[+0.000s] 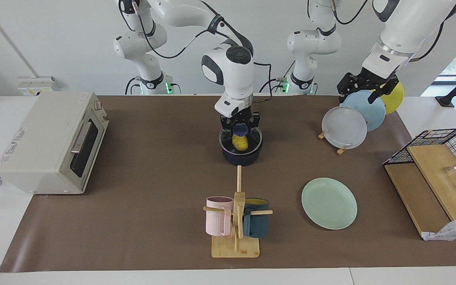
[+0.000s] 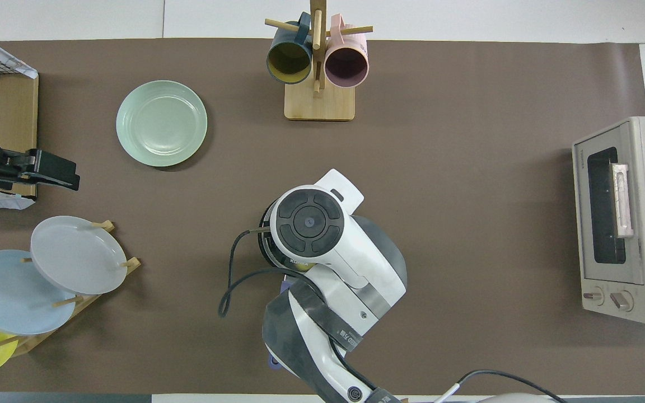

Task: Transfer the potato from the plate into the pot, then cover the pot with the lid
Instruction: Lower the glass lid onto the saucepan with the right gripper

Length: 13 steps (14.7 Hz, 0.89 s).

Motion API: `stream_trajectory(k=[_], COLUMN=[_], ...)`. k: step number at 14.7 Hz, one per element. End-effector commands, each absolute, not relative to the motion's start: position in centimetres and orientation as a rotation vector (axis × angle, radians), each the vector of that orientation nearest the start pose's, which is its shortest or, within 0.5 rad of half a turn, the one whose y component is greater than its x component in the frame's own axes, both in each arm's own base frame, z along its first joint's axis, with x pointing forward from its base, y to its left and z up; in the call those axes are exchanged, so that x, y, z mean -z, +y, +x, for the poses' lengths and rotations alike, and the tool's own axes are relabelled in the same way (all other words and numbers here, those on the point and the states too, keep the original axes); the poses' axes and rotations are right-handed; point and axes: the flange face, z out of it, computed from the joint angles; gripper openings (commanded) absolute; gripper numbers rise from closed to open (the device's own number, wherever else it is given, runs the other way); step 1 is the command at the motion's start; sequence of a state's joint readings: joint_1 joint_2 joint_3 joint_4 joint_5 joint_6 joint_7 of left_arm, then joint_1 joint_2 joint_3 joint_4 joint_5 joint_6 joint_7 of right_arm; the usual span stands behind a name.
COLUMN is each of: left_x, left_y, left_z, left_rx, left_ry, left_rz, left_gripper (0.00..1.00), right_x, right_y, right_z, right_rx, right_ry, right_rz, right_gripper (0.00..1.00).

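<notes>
The pot (image 1: 241,152) stood near the middle of the desk, closer to the robots' edge than the mug rack (image 1: 236,221). The potato (image 1: 240,142) showed yellow inside it, under the glass of the lid (image 1: 240,136). The right gripper (image 1: 240,126) stood straight down over the pot with its fingers closed around the lid's blue knob. Whether the lid's rim already sat on the pot all round could not be told. From overhead the right arm hid the pot almost entirely.

The plate (image 1: 329,203) lay bare, well apart from the pot, toward the left arm's end and nearer the edge away from the robots. The left gripper (image 1: 364,88) waited up in the air over the plate rack (image 1: 352,118) near the corner at the left arm's end of the robots' edge; its fingers were parted.

The main risk, as I judged it, was a crooked seat: if the lid were let go while tilted or off centre, its rim might ride up on the pot's edge and slide off. The potato looked tall in the small pot, so it might prop the lid up. A pull sideways on release could also drag the light pot across the mat.
</notes>
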<state>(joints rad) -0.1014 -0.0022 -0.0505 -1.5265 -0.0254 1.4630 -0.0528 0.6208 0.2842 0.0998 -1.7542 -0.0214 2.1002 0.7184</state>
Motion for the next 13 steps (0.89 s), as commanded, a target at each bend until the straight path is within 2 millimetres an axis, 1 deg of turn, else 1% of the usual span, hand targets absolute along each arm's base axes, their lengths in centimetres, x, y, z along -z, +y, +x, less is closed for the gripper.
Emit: stream_trajectory(k=[1, 5, 6, 7, 8, 10, 13], left_x=[-63.8, -63.8, -63.8, -63.9, -64.0, -63.9, -64.0], left_y=[-8.8, -8.3, -8.2, -8.2, -8.2, -8.0, -8.3], left_z=[53.3, 52.8, 52.9, 52.9, 52.7, 51.4, 51.8], left_rx=[-0.073, -0.066, -0.062, -0.052, -0.052, -0.061, -0.03], left_ry=[0.174, 0.162, 0.167, 0.167, 0.162, 0.167, 0.174], left_rz=[-3.139, -3.142, -3.142, -3.143, -3.143, -3.14, -3.142], left_gripper=[1.0, 1.0, 1.0, 1.0, 1.0, 1.0, 1.0], right_x=[-41.3, -41.5, -41.5, -41.0, -40.5, -40.5, -40.2], right_y=[42.1, 42.4, 43.1, 44.2, 44.6, 44.6, 44.6], right_z=[48.7, 48.8, 48.3, 47.6, 47.8, 48.0, 47.8], right_rx=[0.118, 0.136, 0.141, 0.136, 0.139, 0.151, 0.138], right_ry=[-0.016, -0.014, -0.033, -0.067, -0.084, -0.104, -0.11], right_rz=[-3.091, -3.078, -3.076, -3.081, -3.091, -3.111, -3.12], right_gripper=[0.0, 0.0, 0.0, 0.0, 0.0, 0.0, 0.0])
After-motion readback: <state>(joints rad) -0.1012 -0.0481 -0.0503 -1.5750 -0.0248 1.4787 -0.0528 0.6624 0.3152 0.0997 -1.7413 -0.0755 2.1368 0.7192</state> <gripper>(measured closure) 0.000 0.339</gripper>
